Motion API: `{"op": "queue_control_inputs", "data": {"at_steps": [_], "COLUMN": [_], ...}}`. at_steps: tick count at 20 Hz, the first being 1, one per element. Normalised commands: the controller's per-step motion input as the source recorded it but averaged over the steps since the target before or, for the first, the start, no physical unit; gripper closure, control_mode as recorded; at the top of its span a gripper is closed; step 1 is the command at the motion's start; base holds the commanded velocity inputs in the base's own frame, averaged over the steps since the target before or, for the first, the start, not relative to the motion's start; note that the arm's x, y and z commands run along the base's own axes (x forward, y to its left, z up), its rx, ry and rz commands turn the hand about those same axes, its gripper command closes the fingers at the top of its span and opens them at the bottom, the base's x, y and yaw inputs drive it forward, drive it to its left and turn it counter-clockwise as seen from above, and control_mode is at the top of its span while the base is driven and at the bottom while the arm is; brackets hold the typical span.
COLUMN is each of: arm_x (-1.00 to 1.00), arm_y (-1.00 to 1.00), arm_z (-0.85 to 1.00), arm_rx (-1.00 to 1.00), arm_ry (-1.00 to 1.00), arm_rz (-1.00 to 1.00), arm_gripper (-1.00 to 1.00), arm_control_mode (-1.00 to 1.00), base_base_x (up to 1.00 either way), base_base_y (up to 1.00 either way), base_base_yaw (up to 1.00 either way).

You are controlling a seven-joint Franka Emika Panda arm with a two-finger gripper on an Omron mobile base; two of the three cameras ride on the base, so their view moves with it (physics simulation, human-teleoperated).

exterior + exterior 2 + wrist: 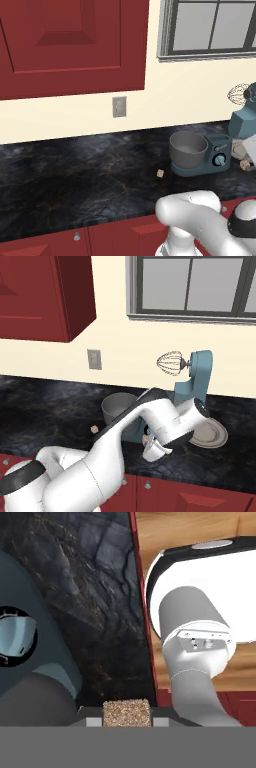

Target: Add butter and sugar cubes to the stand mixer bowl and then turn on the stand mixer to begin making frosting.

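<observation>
Because the tool (127,722) is closed narrowly on one sugar cube (127,713), which sits between its two fingertips at the bottom of the hand view, the main danger is that this small lumpy piece slips out before it is above the stand mixer bowl (188,148). I think the cube offers only a small surface to hold, so a fast swing or a light knock against the bowl's rim could shake it free, and then it would fall on the dark table (75,175) or roll to the front edge. A second danger is the mixer itself: the stand mixer (195,381) has its head tilted up with the wire whisk (170,363) pointing out above the bowl, and the arm must pass under or beside it, so a high path may strike the whisk. The arm reaches from the lower left of the right base view, bends at the elbow in front of the bowl, and its wrist turns downward beside the mixer's base, close to the grey plate (212,435). In the hand view the blue dial (15,637) is at the left, so the hand is low and close to the column. The other sugar cube (160,173) lies on the table, just left of the mixer base. I cannot find the butter with certainty.
</observation>
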Motion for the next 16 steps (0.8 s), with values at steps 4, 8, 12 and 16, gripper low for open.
{"op": "queue_control_inputs", "data": {"at_steps": [4,8,12,16], "arm_x": [0.03,0.16,0.16,0.31], "arm_y": [0.67,0.56,0.53,0.45], "arm_z": [0.62,0.55,0.49,0.37], "arm_rx": [-0.24,-0.25,-0.25,-0.22], "arm_ry": [0.03,0.05,0.05,0.10], "arm_rz": [0.00,0.05,0.06,0.07], "arm_gripper": [1.00,1.00,1.00,1.00], "arm_control_mode": [-1.00,-1.00,-1.00,-1.00], "base_base_x": [0.00,0.00,0.00,0.00], "base_base_y": [0.00,0.00,0.00,0.00], "base_base_yaw": [0.00,0.00,0.00,0.00]}}
